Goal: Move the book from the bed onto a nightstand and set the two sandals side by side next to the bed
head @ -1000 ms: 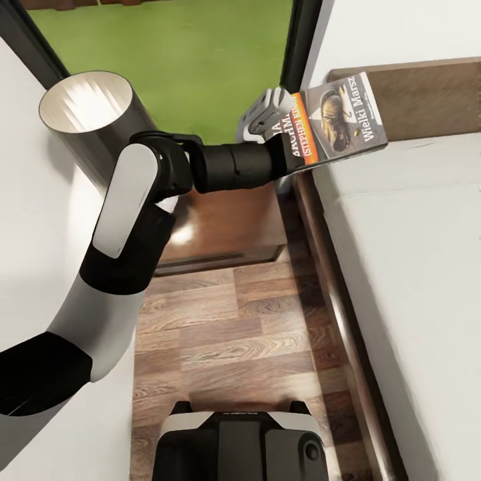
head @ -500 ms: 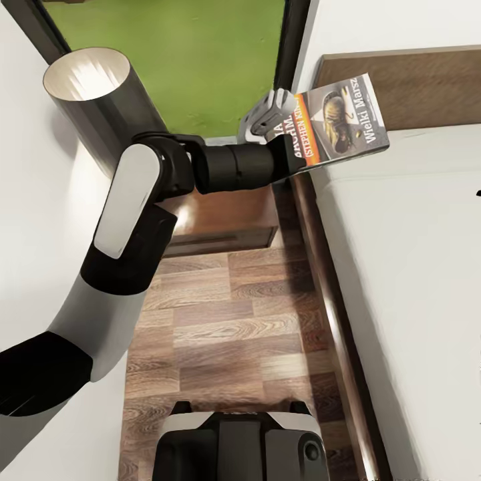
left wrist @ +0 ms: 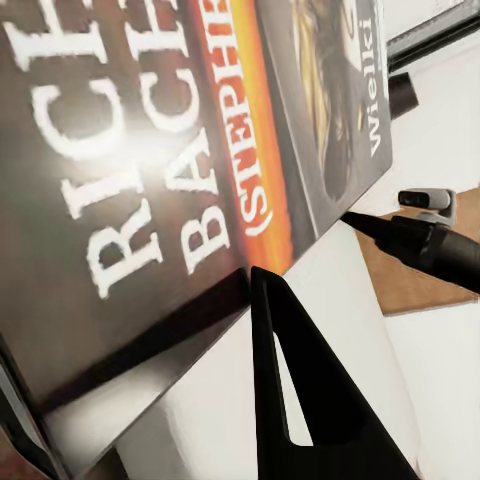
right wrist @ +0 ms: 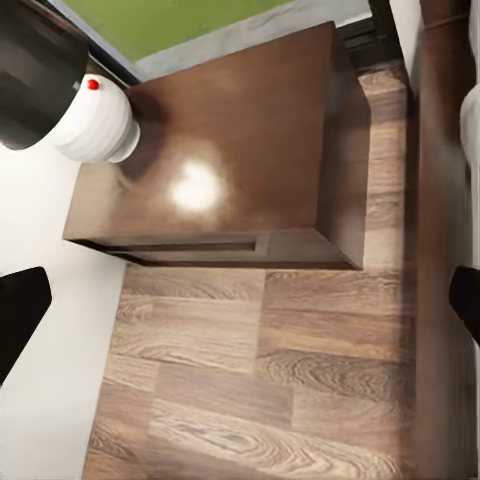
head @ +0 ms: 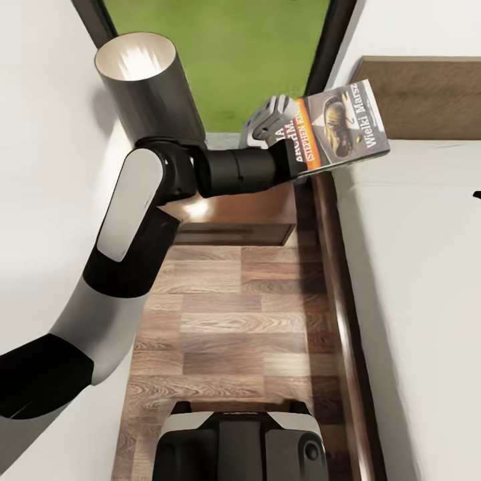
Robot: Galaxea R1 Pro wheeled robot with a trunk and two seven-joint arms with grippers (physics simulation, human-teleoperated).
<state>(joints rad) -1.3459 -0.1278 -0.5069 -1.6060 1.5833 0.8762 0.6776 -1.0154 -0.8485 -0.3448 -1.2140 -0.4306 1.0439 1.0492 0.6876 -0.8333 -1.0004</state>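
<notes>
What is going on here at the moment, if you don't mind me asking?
The robot's left gripper is shut on the book, holding it up in the air beside the bed, near the headboard. The nightstand stands on the wood floor between the wall and the bed, below the left arm, with a lamp on its far corner; the rest of its top is bare. The book is not yet set down on it. The right gripper's fingers are spread wide above the floor in front of the nightstand.

Nightstand [head: 234, 210] left of bed [head: 414, 280], against wall; lamp [right wrist: 95, 125] on nightstand; book [head: 337, 127] above gap between them.
</notes>
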